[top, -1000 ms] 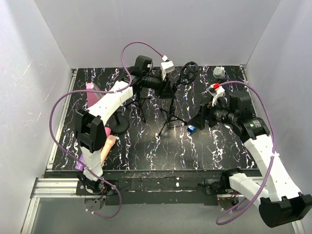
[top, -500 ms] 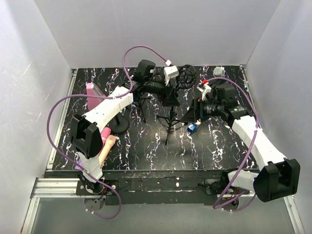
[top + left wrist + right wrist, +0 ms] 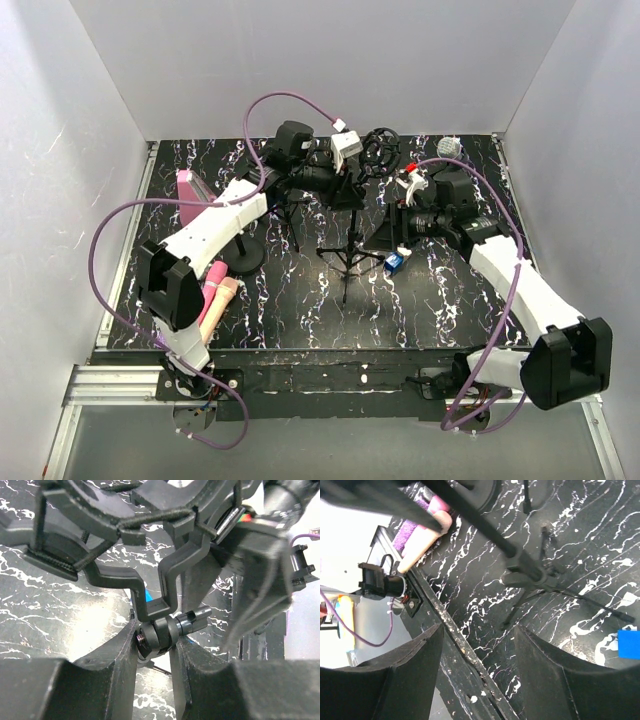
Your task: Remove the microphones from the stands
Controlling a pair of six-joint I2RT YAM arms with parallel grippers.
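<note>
A black tripod stand [image 3: 349, 258] stands mid-table, topped by a black shock mount [image 3: 380, 150] with elastic cords, seen close in the left wrist view [image 3: 125, 525]. No microphone sits inside the mount. My left gripper [image 3: 345, 193] is shut on the stand's swivel joint [image 3: 167, 630] just below the mount, with both fingers pressed against it [image 3: 152, 640]. My right gripper [image 3: 380, 237] is open and empty just right of the stand's pole, above the tripod legs [image 3: 530, 575], with nothing between its jaws [image 3: 477, 635].
A small blue block [image 3: 394, 262] lies by the right gripper and shows in the right wrist view [image 3: 629, 642]. A silver mesh ball [image 3: 450, 147] sits at the back right. Pink and peach handles [image 3: 218, 295], a pink block [image 3: 190, 187] and a round black base [image 3: 243, 257] lie left.
My right arm has swung left and brought its open gripper close to the stand's pole. The stand and mount have shifted slightly and my left gripper has closed on the joint.
</note>
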